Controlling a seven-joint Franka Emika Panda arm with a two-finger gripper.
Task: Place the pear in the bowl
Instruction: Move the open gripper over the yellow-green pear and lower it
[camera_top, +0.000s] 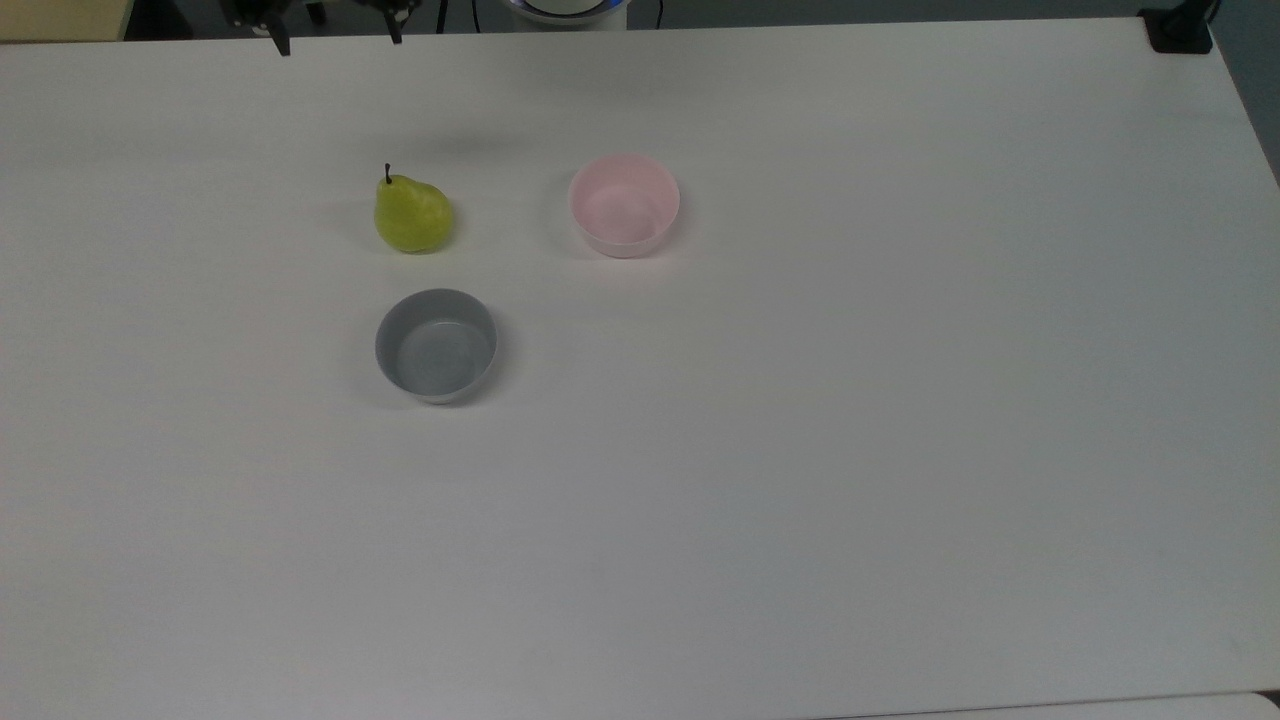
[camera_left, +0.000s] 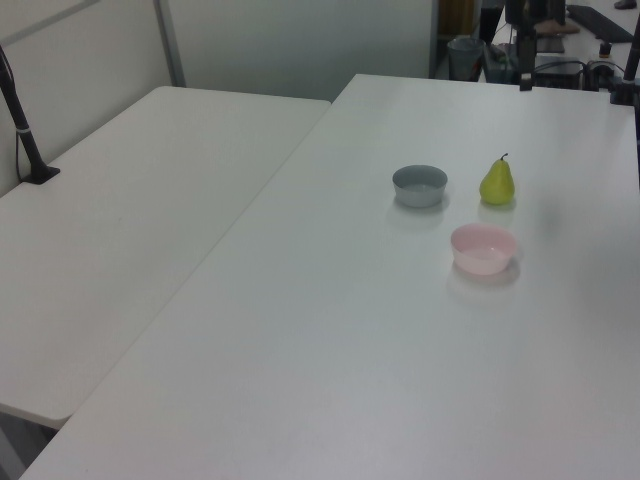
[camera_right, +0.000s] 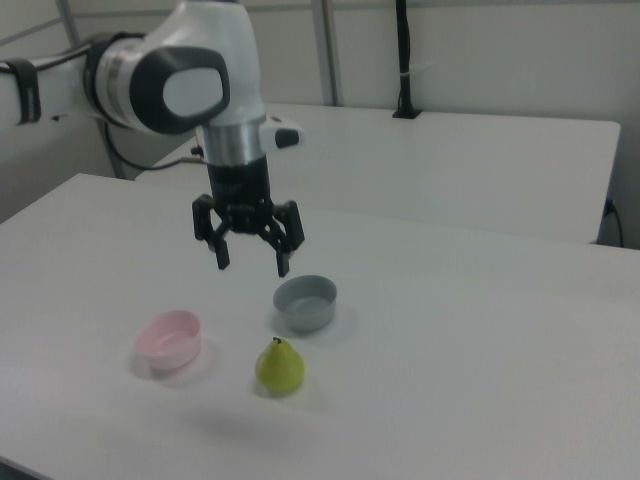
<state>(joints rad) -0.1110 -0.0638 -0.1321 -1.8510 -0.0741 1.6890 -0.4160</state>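
Note:
A yellow-green pear (camera_top: 412, 214) (camera_left: 497, 183) (camera_right: 279, 366) with a dark stem stands upright on the white table. The pale pink bowl (camera_top: 624, 204) (camera_left: 483, 248) (camera_right: 169, 340) sits empty to the pear's right in the top view, a short gap between them. My gripper (camera_right: 251, 264) hangs open and empty well above the table, not quite over the pear. In the top view its two dark fingertips (camera_top: 284, 44) poke in at the upper edge, left of the pear.
An empty grey bowl (camera_top: 436, 345) (camera_left: 420, 185) (camera_right: 305, 303) of the same size stands near the pear. A second white table (camera_left: 130, 220) adjoins this one, with a black post (camera_left: 24, 130) on it. A black clamp (camera_top: 1178, 30) grips the top view's upper right table corner.

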